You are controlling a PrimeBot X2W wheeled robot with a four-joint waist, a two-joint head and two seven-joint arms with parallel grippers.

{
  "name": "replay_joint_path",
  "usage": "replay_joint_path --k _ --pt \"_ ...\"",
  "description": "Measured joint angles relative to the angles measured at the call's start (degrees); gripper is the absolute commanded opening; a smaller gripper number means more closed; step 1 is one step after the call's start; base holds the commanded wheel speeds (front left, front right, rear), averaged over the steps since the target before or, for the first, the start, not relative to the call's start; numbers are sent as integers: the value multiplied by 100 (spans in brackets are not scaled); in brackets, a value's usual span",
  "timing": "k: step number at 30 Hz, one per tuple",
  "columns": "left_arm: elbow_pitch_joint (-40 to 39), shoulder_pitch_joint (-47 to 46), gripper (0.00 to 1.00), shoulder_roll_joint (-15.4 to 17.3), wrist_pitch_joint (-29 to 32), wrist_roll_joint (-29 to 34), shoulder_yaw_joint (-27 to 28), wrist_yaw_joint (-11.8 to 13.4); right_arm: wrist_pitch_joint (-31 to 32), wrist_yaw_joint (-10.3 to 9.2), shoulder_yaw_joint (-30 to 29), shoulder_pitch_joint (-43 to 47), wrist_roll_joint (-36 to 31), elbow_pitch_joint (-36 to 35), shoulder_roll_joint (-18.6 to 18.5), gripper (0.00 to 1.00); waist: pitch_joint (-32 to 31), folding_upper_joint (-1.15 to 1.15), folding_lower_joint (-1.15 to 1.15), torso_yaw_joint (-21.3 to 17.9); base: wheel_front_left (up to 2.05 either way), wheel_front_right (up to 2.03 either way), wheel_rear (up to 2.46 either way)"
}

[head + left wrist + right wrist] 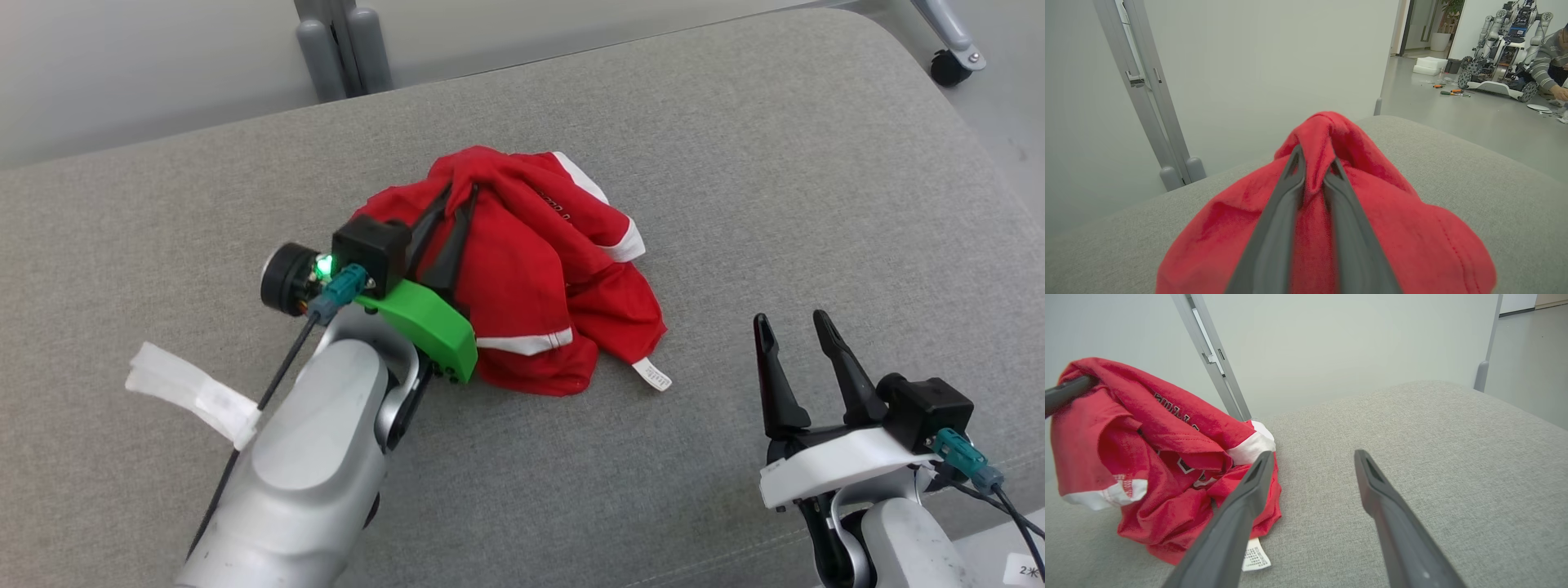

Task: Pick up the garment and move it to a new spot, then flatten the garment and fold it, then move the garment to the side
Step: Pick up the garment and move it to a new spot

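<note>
The garment (539, 278) is a crumpled red shirt with white trim and a white label, bunched in the middle of the grey cushion (735, 163). My left gripper (457, 194) reaches into its left side. In the left wrist view the left gripper (1316, 157) is shut on a raised fold of the garment (1392, 228), with red cloth pinched between the two dark fingers. My right gripper (796, 322) stands open and empty to the right of the heap; in its own view the right gripper (1312, 455) is beside the garment (1167, 457), not touching it.
A strip of white tape (192, 392) is stuck to my left arm's cable. Grey frame legs (343, 49) stand behind the cushion, a caster wheel (951, 65) at the far right. Beyond, another robot (1502, 45), a person (1551, 61) and tools are on the floor.
</note>
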Motion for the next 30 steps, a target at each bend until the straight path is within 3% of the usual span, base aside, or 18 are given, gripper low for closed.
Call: replay_joint_path --k 6,13,19,25,30 --pt "-389 286 100 -48 -8 5 51 55 0 0 -12 -1 -1 57 -23 100 -68 0 0 79 0 0 0" --pt "-1430 599 100 -13 -23 230 603 254 0 0 -8 94 -13 87 -65 100 -299 0 0 262 0 0 0" --pt "-2185 1374 100 342 -22 485 1354 474 0 0 -23 214 -47 81 -90 100 -491 0 0 542 0 0 0" --pt "-2760 2473 100 751 -22 612 2064 532 0 0 26 301 -55 92 -86 100 -711 0 0 767 0 0 0" --pt "-3011 3494 100 858 -22 626 2538 600 0 0 16 388 -55 93 -109 100 -860 0 0 895 0 0 0"
